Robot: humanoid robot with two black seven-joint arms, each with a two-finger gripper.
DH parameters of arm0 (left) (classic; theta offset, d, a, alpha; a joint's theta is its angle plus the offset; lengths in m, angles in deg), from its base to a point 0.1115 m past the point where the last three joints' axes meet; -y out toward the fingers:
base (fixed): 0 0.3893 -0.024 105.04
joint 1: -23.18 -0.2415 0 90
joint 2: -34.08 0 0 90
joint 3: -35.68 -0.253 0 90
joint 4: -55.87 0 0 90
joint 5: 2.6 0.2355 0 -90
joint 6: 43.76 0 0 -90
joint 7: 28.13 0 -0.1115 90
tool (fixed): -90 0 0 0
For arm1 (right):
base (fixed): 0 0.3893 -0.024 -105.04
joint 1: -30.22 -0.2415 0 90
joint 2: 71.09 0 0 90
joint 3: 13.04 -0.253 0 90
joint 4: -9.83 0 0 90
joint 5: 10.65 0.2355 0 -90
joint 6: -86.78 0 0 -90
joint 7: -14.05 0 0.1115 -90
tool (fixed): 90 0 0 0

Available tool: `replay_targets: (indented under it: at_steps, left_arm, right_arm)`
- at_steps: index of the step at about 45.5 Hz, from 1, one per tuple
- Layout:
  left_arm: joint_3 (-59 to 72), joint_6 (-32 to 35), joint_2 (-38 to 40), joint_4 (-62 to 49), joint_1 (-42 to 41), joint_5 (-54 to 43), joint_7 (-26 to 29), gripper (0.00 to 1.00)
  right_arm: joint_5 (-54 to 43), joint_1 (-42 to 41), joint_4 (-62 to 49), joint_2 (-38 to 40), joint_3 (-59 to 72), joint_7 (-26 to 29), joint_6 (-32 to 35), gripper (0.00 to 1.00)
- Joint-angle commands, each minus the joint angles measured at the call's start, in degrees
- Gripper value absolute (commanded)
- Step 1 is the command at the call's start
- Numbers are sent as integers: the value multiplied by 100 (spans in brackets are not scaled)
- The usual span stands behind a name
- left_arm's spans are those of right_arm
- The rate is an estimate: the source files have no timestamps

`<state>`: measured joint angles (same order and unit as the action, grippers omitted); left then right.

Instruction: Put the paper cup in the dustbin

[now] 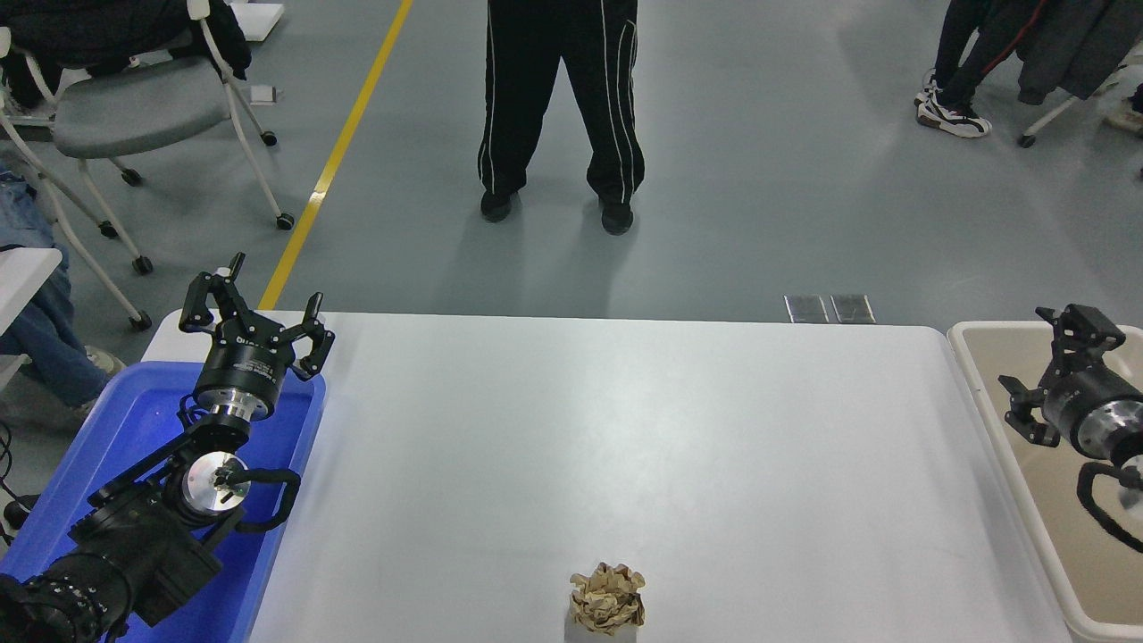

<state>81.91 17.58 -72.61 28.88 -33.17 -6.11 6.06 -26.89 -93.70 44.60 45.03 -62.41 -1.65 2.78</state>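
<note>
1. We find no paper cup anywhere: not on the white table [625, 429], not in either gripper; as far as the dustbin's inside shows, it is bare, and part of it is hidden by the arm and the picture's edge
2. The dustbin [973, 344] stands just beside the table's right edge, its beige rim and inner wall in view
3. Over the dustbin we see the right gripper [1045, 371], its fingers spread apart and holding nothing
4. We judge the drop to be done or nearly so, the cup probably lying in the hidden part of the bin, though we cannot confirm it
5. If so, the next move calls only for lifting the right arm clear of the rim without knocking the bin
6. A crumpled brown paper ball [608, 598] sits near the table's front edge, well apart from the bin
7. The left gripper [259, 308] is parked over the blue tray [89, 464] at the lower left, fingers apart and empty
8. A person [561, 107] stands beyond the table's far side
</note>
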Motion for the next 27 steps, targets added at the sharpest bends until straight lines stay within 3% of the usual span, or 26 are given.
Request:
replay_targets:
  at_steps: [1,12,27]
  left_arm:
    - [0,0,-1,1,1,-1,0,100]
    - [0,0,-1,1,1,-1,0,100]
    - [9,0,-1,1,1,-1,0,100]
  right_arm:
    - [-450,122,153,-635,-741,-425,33,100]
    - [-362,78,83,-661,-152,-425,130,100]
    - [-187,61,-75,-995,-363,-425,59,100]
